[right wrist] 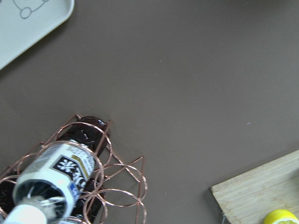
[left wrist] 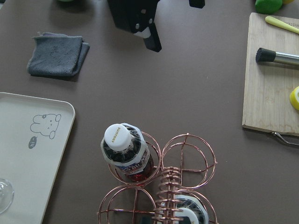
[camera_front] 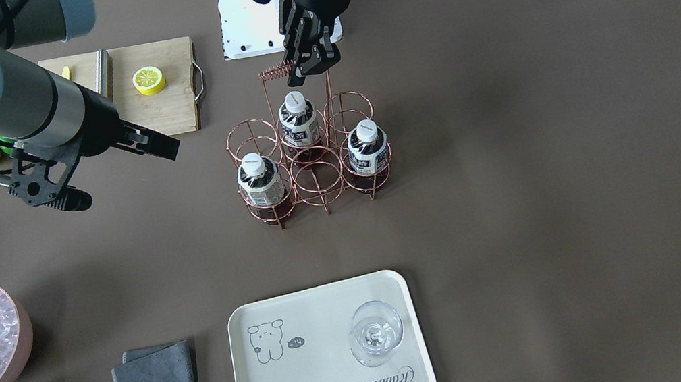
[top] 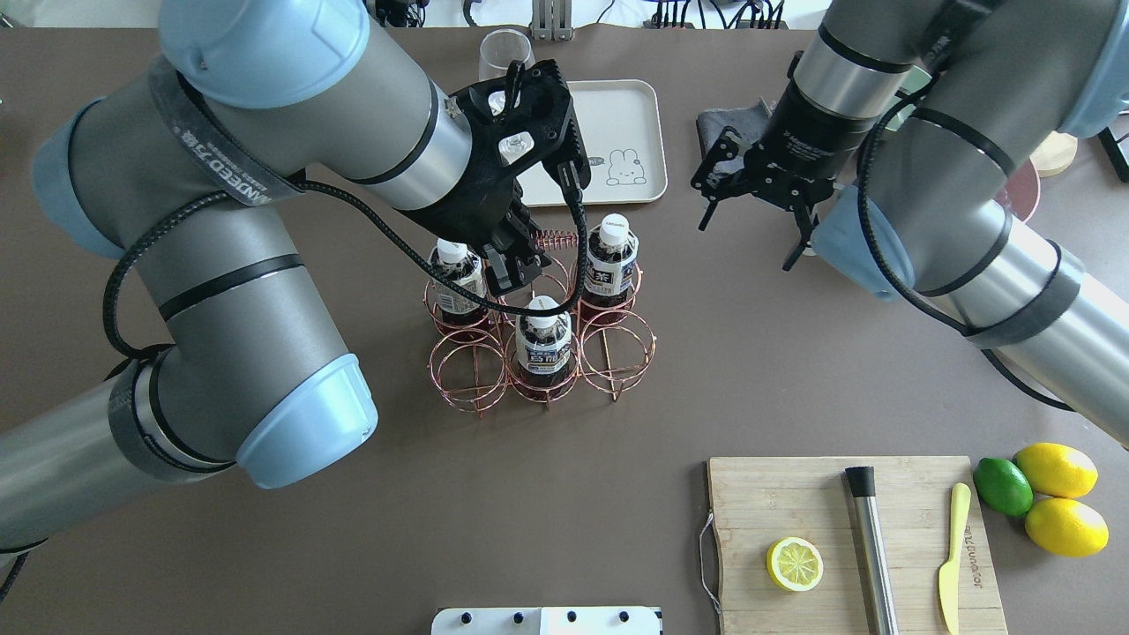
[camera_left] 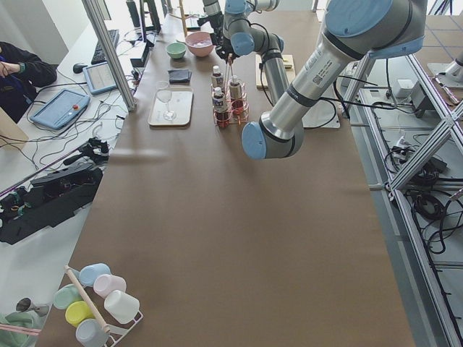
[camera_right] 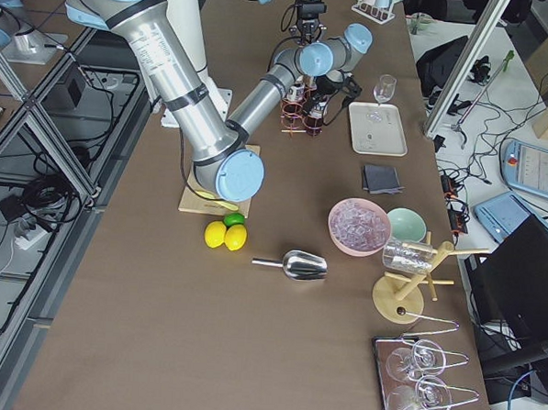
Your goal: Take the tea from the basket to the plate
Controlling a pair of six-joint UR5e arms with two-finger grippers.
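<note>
While left claw overhangs basket, right claw hovers.

Bright, even overhead light, soft shadows on the table, tea cap soft-focused in right wrist view.

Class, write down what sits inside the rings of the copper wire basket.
Three tea bottles stand in three of the basket's six rings; the other three rings are empty. The left gripper hides part of the handle top.
</note>
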